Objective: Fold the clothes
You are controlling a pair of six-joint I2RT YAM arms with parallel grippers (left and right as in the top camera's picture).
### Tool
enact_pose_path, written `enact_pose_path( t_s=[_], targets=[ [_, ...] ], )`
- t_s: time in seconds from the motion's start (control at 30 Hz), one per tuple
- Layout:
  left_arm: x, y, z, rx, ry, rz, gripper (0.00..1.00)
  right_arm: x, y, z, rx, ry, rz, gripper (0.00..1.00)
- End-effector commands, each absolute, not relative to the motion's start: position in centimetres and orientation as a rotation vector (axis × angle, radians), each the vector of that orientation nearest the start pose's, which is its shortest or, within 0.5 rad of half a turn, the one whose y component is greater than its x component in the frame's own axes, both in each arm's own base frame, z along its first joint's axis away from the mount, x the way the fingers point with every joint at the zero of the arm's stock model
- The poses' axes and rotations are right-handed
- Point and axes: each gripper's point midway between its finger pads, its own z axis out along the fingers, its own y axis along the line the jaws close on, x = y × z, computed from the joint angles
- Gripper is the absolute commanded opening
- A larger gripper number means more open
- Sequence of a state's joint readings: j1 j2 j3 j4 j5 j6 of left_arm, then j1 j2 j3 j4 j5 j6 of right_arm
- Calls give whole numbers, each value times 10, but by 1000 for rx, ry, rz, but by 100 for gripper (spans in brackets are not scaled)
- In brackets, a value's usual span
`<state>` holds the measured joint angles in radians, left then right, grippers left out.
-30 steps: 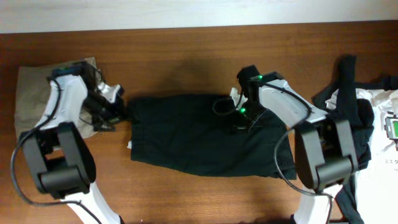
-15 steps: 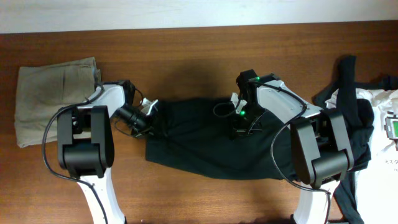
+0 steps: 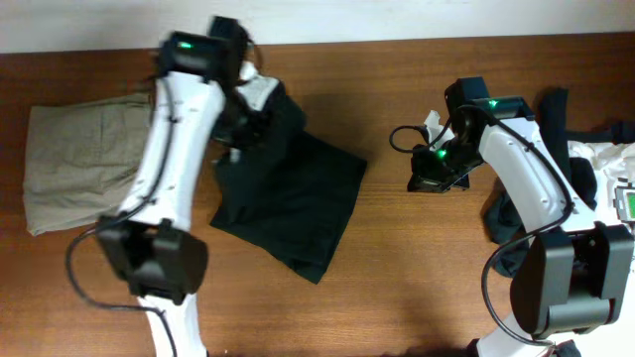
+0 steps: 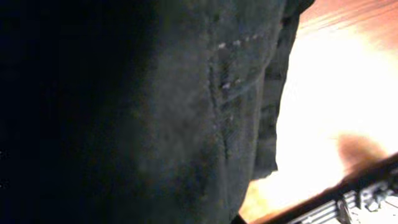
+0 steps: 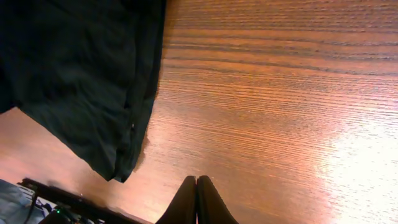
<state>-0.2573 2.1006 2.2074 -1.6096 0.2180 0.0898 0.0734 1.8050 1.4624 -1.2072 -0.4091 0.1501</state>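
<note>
The black shorts (image 3: 288,198) lie bunched on the wooden table left of centre, and their upper end rises toward the far edge. My left gripper (image 3: 258,107) is at that raised end, shut on the shorts. In the left wrist view the dark cloth (image 4: 155,112) fills about the left two thirds and hides the fingers. My right gripper (image 3: 419,178) hovers over bare wood to the right of the shorts, apart from them. Its fingers (image 5: 186,199) are pressed together with nothing between them. The shorts' edge (image 5: 74,74) shows at the upper left of the right wrist view.
A folded beige garment (image 3: 74,164) lies at the table's left end. A heap of black and white clothes (image 3: 580,169) sits at the right end, beside the right arm's base. The table's far edge (image 3: 397,42) runs just behind the left gripper.
The left gripper has shut on the shorts' left end and swung up toward the far edge, dragging the shorts left into a bunch. The right gripper has moved right, off the cloth.
</note>
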Motion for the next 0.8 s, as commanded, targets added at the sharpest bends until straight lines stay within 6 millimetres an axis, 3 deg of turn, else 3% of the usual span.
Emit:
enact_pose_path(
  t_s=[0.0,0.03,0.07,0.1,0.17,0.3,0.4,0.43,0.47,0.5,0.53,0.63,0.7,0.77],
  targets=[
    [375,-178,125,574,3165,-266,6,334,92,121,87,3072,640,4],
    [368,-187,112,611,3200,-254,32,333,92,121,84,3072,639,4],
    [362,-195,104,651,3226,-241,44,333,92,121,85,3074,638,5],
    [355,-196,96,700,3253,-172,99,333,92,121,85,3076,639,4],
    [354,-157,104,747,3258,215,100,333,92,121,85,3075,638,5],
    [370,-155,141,622,3182,27,99,333,92,121,74,3073,638,5],
    [391,-118,167,471,3113,59,99,339,94,122,22,3041,653,5],
    [392,-117,165,434,3126,-24,82,340,94,123,20,3036,652,5],
    [392,-136,162,461,3120,-264,41,342,94,123,18,3028,651,5],
    [391,-155,160,502,3096,-436,15,344,95,123,15,3019,650,5],
    [390,-168,154,516,3085,-525,1,345,95,123,13,3012,649,5],
    [375,-184,121,630,3126,-483,0,347,95,123,11,3007,646,5],
    [374,-164,104,621,3171,-247,0,349,108,130,-93,2954,758,5],
    [383,-128,101,525,3191,-5,4,353,138,145,-251,2837,958,5]
  ],
)
